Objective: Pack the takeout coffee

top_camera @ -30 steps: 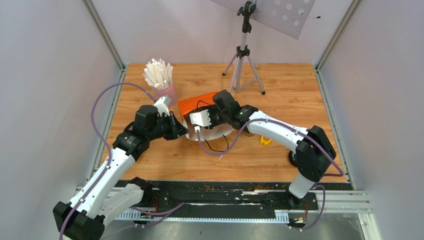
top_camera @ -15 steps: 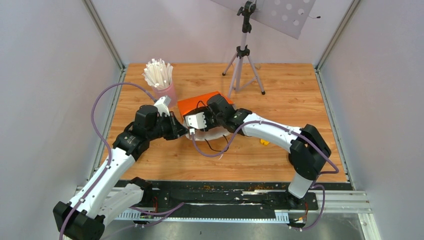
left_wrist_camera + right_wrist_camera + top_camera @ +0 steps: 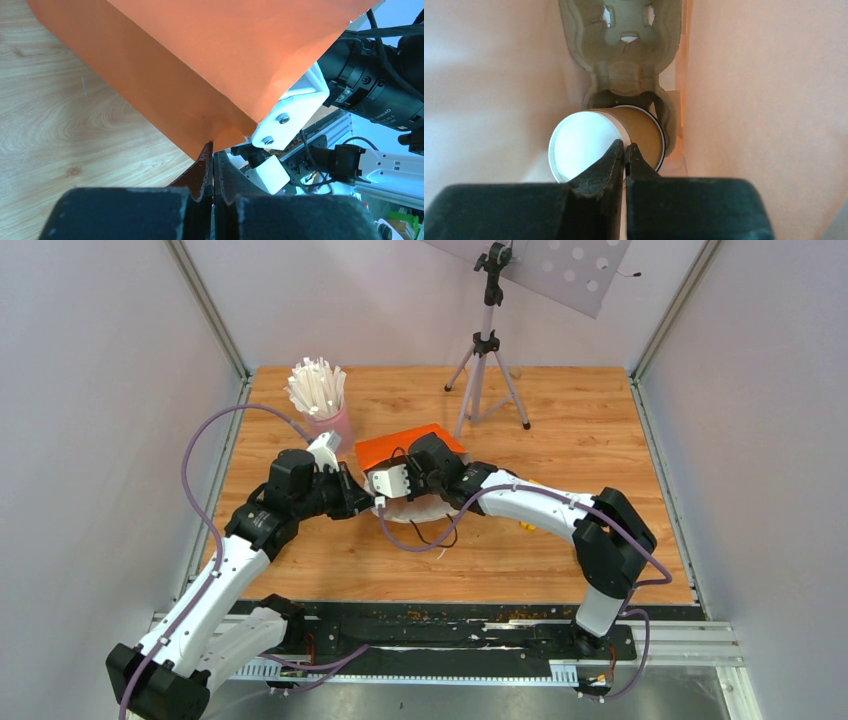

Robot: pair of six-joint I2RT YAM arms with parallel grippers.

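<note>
An orange paper bag (image 3: 400, 446) lies on its side mid-table. My left gripper (image 3: 213, 148) is shut on the bag's (image 3: 200, 65) lower edge, holding the mouth. My right gripper (image 3: 625, 148) reaches inside the bag (image 3: 749, 100); from above its fingertips are hidden. The takeout coffee (image 3: 642, 134), a kraft-brown cup, lies on its side with its white round end towards me and a dark ring at its far end. The right jaws are shut on the thin white rim of that near end. Behind it sits the grey-brown pulp cup tray (image 3: 629, 75), with the cup's far end in its socket.
A pink cup of white sticks (image 3: 322, 400) stands just behind the left arm. A camera tripod (image 3: 487, 360) stands at the back centre. A small yellow object (image 3: 527, 525) lies under the right forearm. Grey walls and metal rails enclose the table.
The right arm has pushed left, deeper into the bag, and its jaws have gone from partly open to shut on the cup's rim. The left gripper has kept its hold on the bag.
</note>
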